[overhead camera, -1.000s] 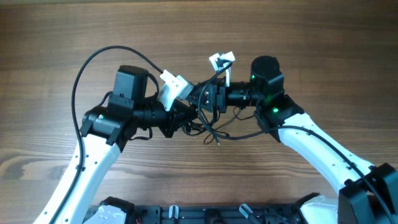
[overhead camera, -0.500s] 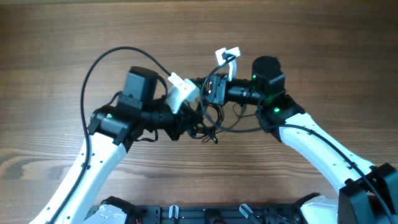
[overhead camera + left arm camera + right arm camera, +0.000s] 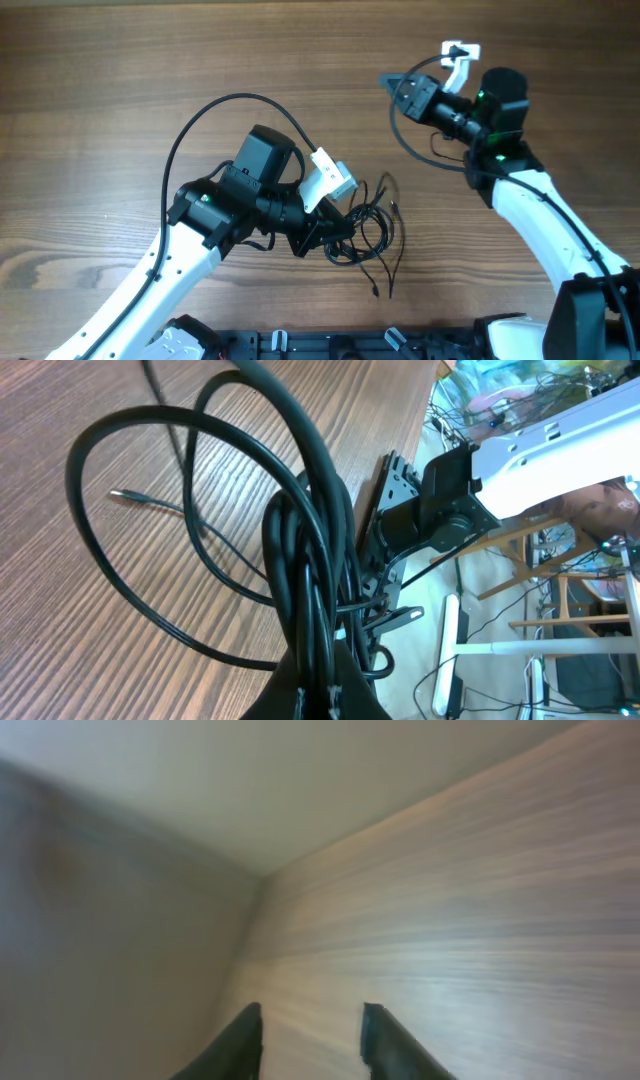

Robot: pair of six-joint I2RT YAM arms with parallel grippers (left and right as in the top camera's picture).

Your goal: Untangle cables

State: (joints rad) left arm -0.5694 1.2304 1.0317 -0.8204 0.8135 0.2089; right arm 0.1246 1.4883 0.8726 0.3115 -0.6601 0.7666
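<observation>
Looking from overhead, we see the cables as a thin black tangle of loops just ahead of the left gripper; we judge them light, limp and snag-prone. At the left wrist, its jaws clamp the bunched strands; a free plug end suits pulling. At the right wrist, the right gripper stands parted and empty, no cables between its fingers.

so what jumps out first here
The tangle of cables, bunched in the shut left gripper near the middle of the table, with loose loops and a plug end hanging above the wood. Then the right gripper, open and empty, off toward the upper right of the overhead view.
</observation>
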